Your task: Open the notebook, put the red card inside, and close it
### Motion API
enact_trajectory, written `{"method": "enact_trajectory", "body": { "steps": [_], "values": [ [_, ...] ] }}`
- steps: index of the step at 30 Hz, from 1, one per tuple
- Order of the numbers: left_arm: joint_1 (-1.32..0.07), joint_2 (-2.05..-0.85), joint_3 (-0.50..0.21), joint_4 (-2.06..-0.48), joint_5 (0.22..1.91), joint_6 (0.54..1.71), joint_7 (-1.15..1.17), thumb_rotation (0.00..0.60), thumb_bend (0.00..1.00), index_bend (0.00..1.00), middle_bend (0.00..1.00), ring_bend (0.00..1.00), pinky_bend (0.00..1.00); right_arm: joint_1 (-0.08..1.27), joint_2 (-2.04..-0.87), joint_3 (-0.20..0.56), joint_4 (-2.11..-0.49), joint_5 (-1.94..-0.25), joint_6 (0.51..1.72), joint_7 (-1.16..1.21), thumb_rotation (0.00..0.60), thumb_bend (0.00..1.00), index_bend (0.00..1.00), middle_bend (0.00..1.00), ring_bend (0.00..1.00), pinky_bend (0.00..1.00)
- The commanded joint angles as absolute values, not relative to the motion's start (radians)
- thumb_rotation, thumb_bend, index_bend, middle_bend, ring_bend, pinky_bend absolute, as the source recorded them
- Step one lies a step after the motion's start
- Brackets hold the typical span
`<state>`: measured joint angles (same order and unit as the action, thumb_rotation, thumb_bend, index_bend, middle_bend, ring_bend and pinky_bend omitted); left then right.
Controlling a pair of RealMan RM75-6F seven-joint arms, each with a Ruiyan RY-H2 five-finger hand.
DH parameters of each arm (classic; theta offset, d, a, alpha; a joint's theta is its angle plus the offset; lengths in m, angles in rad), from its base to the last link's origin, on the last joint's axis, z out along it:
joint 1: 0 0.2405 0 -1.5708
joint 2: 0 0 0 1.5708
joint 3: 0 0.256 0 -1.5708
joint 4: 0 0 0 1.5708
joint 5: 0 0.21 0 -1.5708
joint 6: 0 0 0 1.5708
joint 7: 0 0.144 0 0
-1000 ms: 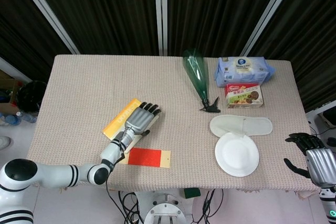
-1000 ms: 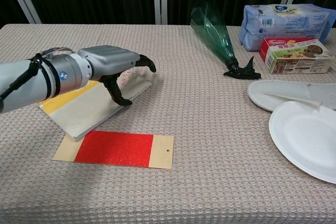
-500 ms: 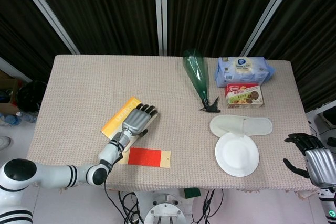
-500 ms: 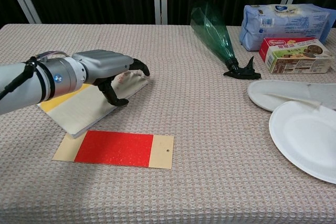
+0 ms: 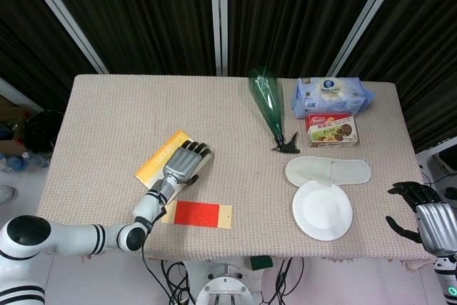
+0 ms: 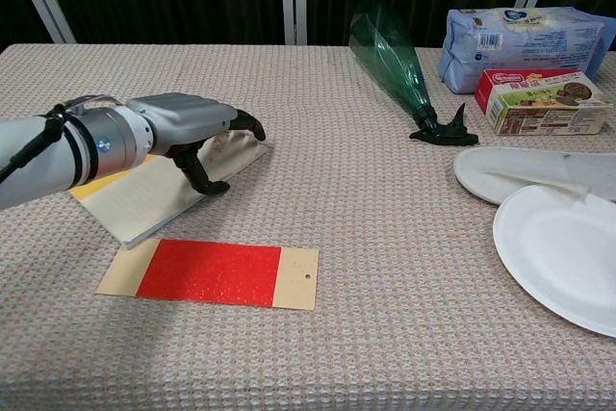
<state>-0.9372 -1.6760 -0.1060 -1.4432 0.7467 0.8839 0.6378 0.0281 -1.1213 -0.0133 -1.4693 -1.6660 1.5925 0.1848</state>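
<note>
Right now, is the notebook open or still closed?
Closed: the notebook lies flat, cover up, under the left hand; the red card lies beside it.

We see the bench (image 6: 318, 353) covered in a coarse, matt woven cloth of beige. The red card (image 6: 209, 272) looks finely pebbled and faintly shiny, its bare ends plain tan cardboard. The notebook (image 6: 144, 201) has a matt pale cover. The left hand (image 6: 197, 122) is smooth grey metal with black fingertips. The green bottle (image 6: 390, 55) is glossy translucent plastic; the plate (image 6: 558, 252) is matt white.
</note>
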Motion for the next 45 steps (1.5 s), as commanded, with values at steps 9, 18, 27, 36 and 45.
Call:
{"method": "enact_trajectory", "body": {
  "steps": [9,18,27,36,45],
  "values": [
    [-0.917,-1.676,-0.096,-1.446,0.753,0.949,0.646,0.600,0.43,0.14,0.07,0.07,0.10,0.025,-1.123,-0.017,-1.466,-1.671,1.597,0.187,0.600,0.17,0.35,0.27,0.21,0.27],
    [-0.890,-1.699,-0.079,-1.409,0.787,1.106,0.762,0.600,0.42,0.14,0.07,0.07,0.11,0.021,-1.121,-0.018,-1.467,-1.672,1.604,0.189,0.600,0.17,0.35,0.27,0.21,0.27],
    [-0.856,-1.742,-0.085,-1.323,0.774,1.232,0.912,0.600,0.42,0.25,0.10,0.10,0.17,0.025,-1.116,-0.016,-1.477,-1.673,1.600,0.184,0.600,0.17,0.35,0.27,0.21,0.27],
    [-0.819,-1.776,-0.106,-1.173,0.865,1.286,0.869,0.600,0.48,0.53,0.40,0.35,0.32,0.026,-1.110,-0.016,-1.490,-1.678,1.602,0.178,0.600,0.17,0.35,0.27,0.21,0.27],
    [-0.795,-1.740,-0.202,-1.207,0.833,1.245,0.803,0.600,0.49,0.57,0.65,0.66,0.53,0.025,-1.109,-0.018,-1.480,-1.680,1.604,0.194,0.600,0.17,0.36,0.27,0.21,0.27]
  ]
}}
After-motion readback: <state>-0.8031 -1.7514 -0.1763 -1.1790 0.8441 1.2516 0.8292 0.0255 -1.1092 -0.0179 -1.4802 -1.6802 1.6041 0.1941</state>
